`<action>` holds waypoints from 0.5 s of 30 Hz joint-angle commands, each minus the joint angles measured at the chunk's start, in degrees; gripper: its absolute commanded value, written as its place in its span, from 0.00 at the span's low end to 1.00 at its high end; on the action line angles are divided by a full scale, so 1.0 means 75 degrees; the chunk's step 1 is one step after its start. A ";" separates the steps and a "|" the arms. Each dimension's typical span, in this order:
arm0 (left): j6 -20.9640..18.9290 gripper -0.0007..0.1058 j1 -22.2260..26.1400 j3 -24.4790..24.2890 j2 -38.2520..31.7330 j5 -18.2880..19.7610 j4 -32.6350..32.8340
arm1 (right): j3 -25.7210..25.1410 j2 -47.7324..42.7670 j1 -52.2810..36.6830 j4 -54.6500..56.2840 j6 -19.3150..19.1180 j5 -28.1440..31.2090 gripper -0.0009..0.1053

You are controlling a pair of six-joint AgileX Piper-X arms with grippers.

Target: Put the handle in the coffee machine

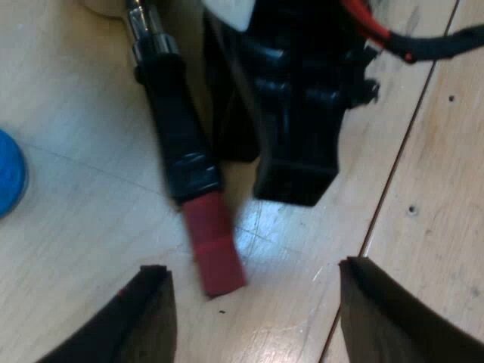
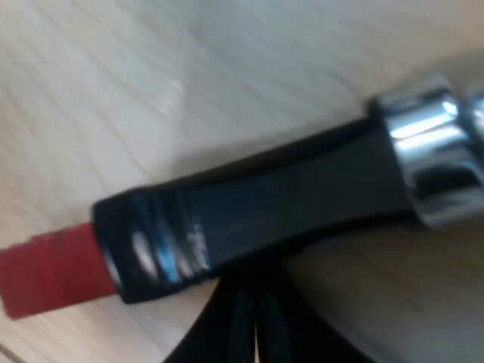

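Grip likely suits the glossy, slippery dark handle (image 1: 178, 128) of the stiff metal holder (image 2: 431, 151) above its red end (image 1: 215, 242); left gripper (image 1: 253, 318) gapes empty, right gripper (image 2: 255, 310) sits closed beside it.

The holder's handle (image 1: 178, 128) is glossy black, ending in red, with a silver collar (image 2: 435, 162). The surface (image 1: 68, 249) is pale grained wood; the tamper (image 1: 7, 181) is blue

In the left wrist view the holder (image 1: 181, 144) runs off the edge at eleven o'clock from its red end, so its metal head is unseen. A blue thing (image 1: 9, 181) at its nine o'clock is cut to a sliver. In the right wrist view the right gripper (image 2: 257, 325) is a dark blur at the holder's six o'clock
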 commanded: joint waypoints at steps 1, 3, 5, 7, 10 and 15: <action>0.0047 0.50 0.0005 -0.0042 -0.0023 -0.0116 0.0008 | -0.0023 0.0372 0.0034 -0.0866 0.0141 0.0235 0.01; 0.0047 0.50 0.0005 -0.0042 -0.0023 -0.0277 -0.0008 | -0.0023 0.0446 0.0034 -0.0935 0.0245 0.0273 0.01; 0.0047 0.50 0.0005 -0.0042 -0.0023 -0.0297 -0.0008 | -0.0023 0.0463 0.0034 -0.0864 0.0243 0.0312 0.01; 0.0047 0.50 0.0005 -0.0042 -0.0023 -0.0292 -0.0008 | -0.0023 0.0462 0.0034 -0.0807 0.0243 0.0311 0.01; 0.0047 0.50 0.0005 -0.0066 -0.0023 -0.0292 -0.0008 | -0.0023 0.0462 0.0034 -0.0667 0.0243 0.0311 0.01; 0.0047 0.50 0.0005 -0.0062 -0.0023 -0.0319 -0.0008 | -0.0023 0.0256 0.0034 0.0142 0.0197 0.0514 0.01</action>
